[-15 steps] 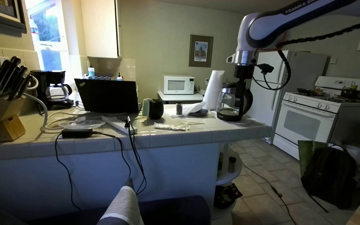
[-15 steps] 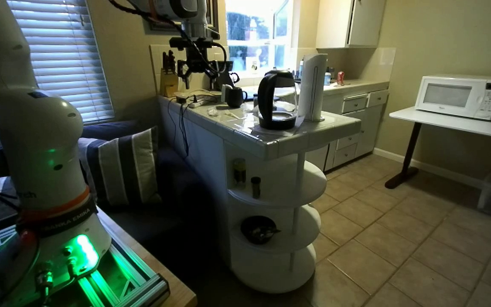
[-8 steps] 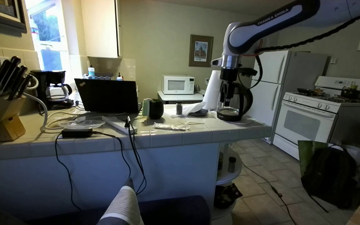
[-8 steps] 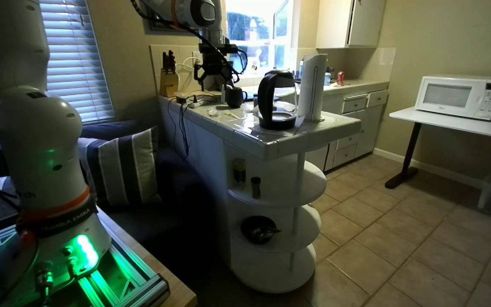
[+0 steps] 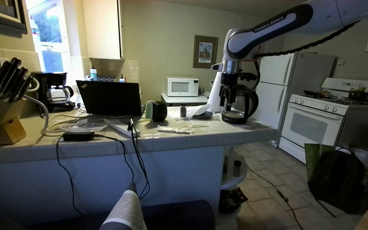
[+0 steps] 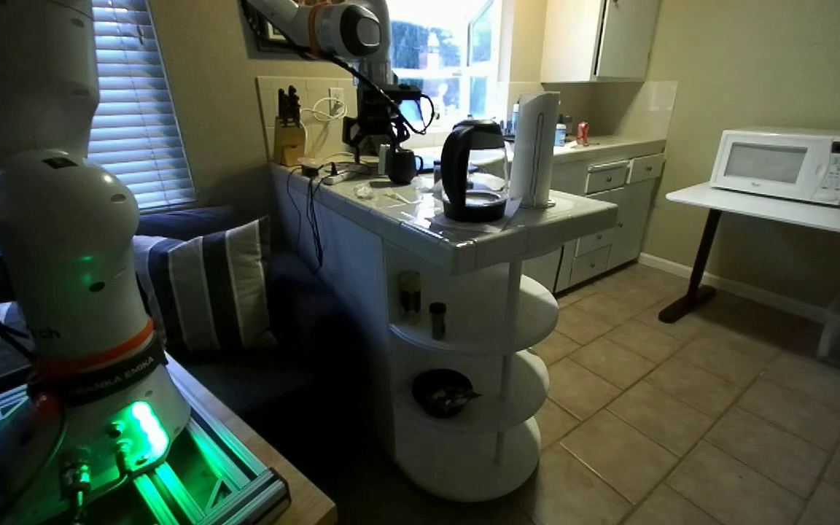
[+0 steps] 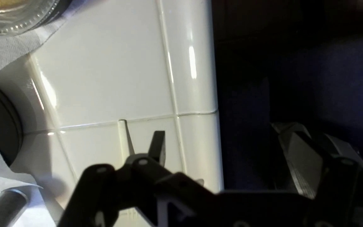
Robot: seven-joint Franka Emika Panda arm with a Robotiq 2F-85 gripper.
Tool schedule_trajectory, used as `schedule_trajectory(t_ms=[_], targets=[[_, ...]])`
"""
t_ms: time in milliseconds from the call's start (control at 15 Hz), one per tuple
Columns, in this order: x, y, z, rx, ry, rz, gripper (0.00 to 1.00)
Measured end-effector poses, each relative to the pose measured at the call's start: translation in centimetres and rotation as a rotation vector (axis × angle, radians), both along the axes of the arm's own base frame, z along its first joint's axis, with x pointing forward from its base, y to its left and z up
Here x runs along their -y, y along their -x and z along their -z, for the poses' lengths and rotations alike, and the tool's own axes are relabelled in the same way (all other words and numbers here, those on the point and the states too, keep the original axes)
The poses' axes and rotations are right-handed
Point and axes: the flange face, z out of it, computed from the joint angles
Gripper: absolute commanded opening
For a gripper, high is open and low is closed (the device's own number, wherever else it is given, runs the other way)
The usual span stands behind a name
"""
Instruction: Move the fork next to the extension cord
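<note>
The fork is a pale plastic fork point(image 5: 201, 126) lying on the white tiled counter. It also shows in the wrist view point(image 7: 123, 135), where the arm parts cover its middle. The extension cord, a white power strip, lies at the counter's front edge, left in an exterior view. Its thin black cables hang down; the strip also shows small in an exterior view point(image 6: 310, 170). My gripper point(image 5: 227, 104) is open and empty above the counter. In the wrist view the gripper point(image 7: 233, 145) has one finger beside the fork's handle and the other beyond the counter edge.
A glass kettle point(image 5: 235, 119) and a paper towel roll point(image 6: 537, 153) stand close to the arm. A dark mug point(image 5: 159, 111), a black laptop point(image 5: 110, 98), a black power adapter point(image 5: 120, 127) and a clear plastic packet point(image 5: 174, 129) are also on the counter.
The gripper has come down and moved left in an exterior view where the kettle is behind it. In the view with the robot base it has moved right and down. The fork has not moved.
</note>
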Motion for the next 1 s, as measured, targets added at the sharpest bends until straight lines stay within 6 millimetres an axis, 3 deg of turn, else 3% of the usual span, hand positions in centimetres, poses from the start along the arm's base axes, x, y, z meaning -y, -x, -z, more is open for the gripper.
schedule_trajectory(t_ms=[533, 1000], targets=[[-0.6, -0.4, 0.2, 0.005, -0.013, -0.012, 1.0], [-2.2, -4.1, 4.3, 0.074, -0.051, -0.057, 1.0]])
